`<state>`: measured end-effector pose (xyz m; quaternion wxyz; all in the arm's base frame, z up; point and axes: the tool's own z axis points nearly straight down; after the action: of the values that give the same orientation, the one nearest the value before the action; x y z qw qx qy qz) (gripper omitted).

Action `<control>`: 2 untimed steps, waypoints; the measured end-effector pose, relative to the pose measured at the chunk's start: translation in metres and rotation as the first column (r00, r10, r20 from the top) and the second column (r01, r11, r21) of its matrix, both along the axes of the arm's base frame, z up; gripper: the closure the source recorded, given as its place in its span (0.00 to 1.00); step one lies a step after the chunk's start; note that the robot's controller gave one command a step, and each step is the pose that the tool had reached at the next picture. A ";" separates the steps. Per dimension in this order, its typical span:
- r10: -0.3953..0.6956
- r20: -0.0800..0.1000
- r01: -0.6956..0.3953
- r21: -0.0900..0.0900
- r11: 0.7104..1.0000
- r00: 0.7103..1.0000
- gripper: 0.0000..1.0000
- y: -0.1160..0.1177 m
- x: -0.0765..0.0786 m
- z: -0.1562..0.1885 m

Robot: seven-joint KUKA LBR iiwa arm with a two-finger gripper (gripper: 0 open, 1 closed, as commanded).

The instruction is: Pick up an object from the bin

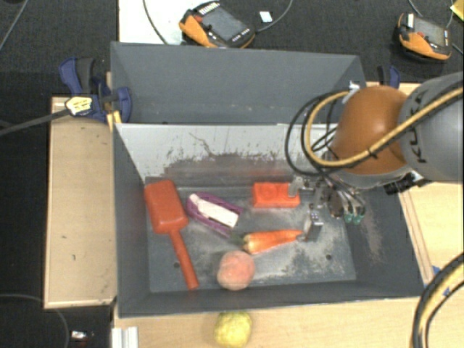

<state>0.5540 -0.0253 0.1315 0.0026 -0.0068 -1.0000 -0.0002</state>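
Observation:
My gripper (305, 207) hangs low over the right part of the bin floor, open, with nothing between its fingers. One fingertip (313, 228) is right at the thin right end of an orange carrot (271, 241), which lies crosswise on the floor. The other fingertip (296, 188) is next to the right end of an orange rectangular block (275, 195) near the back wall. I cannot tell whether either fingertip touches its neighbour.
A purple and white object (212, 213) lies left of the block. A red-orange scoop (169, 217) with a long handle fills the left side. A pinkish peach (236, 270) sits at the front edge. The arm's orange dome and cables overhang the bin's right side.

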 end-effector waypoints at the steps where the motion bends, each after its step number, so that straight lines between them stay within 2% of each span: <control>1: 0.001 0.008 -0.001 0.000 1.000 1.000 0.00 0.000 0.002 0.004; 2: 0.150 0.006 -0.150 0.001 0.989 0.989 0.00 0.031 -0.028 -0.062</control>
<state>0.5264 0.0055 0.0700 -0.0002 0.0685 -0.9976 -0.0006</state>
